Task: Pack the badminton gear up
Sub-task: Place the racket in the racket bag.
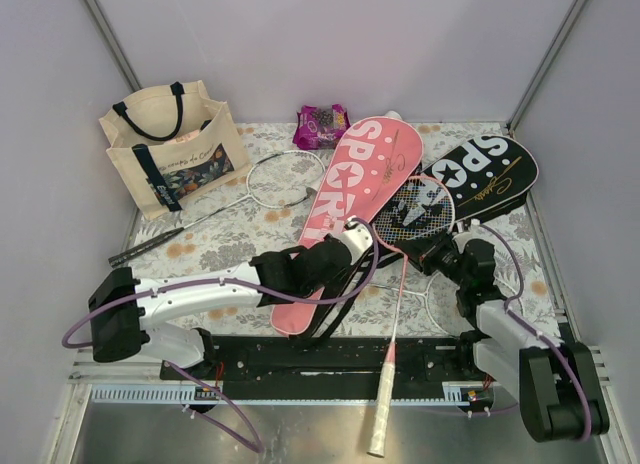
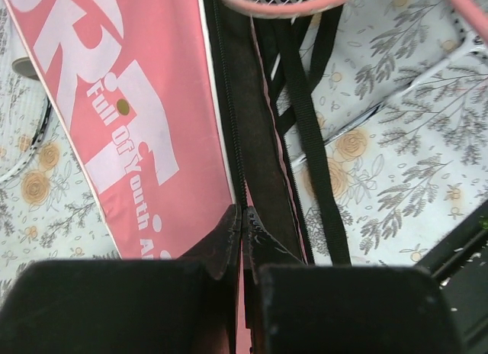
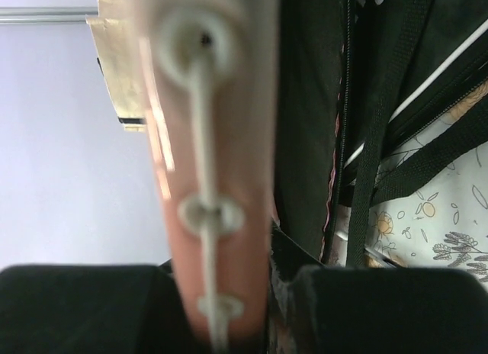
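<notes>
The pink SPORT cover lies diagonally across the middle of the table. My left gripper is shut on its black zipper edge; the left wrist view shows the fingertips pinched on that edge beside the pink cover's face. A pink racket lies with its head by the cover's opening and its handle toward me. My right gripper is shut on the pink racket's rim. The black SPORT cover lies at the back right. A white racket lies left of the pink cover.
A cream tote stands at the back left. A purple snack packet lies by the back wall. Black straps trail from the pink cover. Another white racket frame lies under my right arm.
</notes>
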You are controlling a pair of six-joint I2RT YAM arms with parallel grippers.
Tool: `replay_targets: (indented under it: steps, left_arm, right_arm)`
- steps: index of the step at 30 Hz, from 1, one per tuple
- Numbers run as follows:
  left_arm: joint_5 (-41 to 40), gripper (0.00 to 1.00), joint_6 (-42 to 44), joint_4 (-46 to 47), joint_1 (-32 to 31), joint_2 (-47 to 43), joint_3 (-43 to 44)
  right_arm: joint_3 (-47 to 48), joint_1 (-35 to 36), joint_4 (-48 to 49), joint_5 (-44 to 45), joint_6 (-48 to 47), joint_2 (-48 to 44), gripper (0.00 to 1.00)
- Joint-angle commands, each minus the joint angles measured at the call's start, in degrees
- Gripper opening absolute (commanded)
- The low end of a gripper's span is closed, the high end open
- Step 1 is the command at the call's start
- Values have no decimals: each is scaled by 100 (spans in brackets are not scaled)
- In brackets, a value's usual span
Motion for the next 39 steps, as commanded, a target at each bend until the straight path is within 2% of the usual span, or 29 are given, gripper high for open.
replay_targets:
  steps: [1, 6, 12, 17, 21, 29, 39]
  left_arm:
    - [468, 0, 74, 607, 24, -390, -120]
    - [732, 0, 197, 660, 15, -399, -199]
    - [943, 0, 215, 748, 24, -469, -252]
    - [1101, 0, 48, 766, 24, -592, -261]
    - [1251, 0, -145, 801, 33, -768, -340]
    - [1506, 0, -488, 994, 33, -979, -551]
    - [1761, 0, -760, 1108, 33, -1058, -700]
  right_arm:
    - [209, 79, 1365, -690, 367, 638, 0]
    - [482, 342, 2374, -999, 586, 1553, 0]
    - [833, 720, 3649, -561, 604, 2598, 0]
    - [1448, 1002, 3836, -60, 165, 3372, 0]
    - [1879, 1151, 4249, 196, 208, 4040, 0]
    - [2740, 1310, 4083, 583, -98, 4973, 0]
    - [3487, 1468, 3459, 1136, -609, 5377, 0]
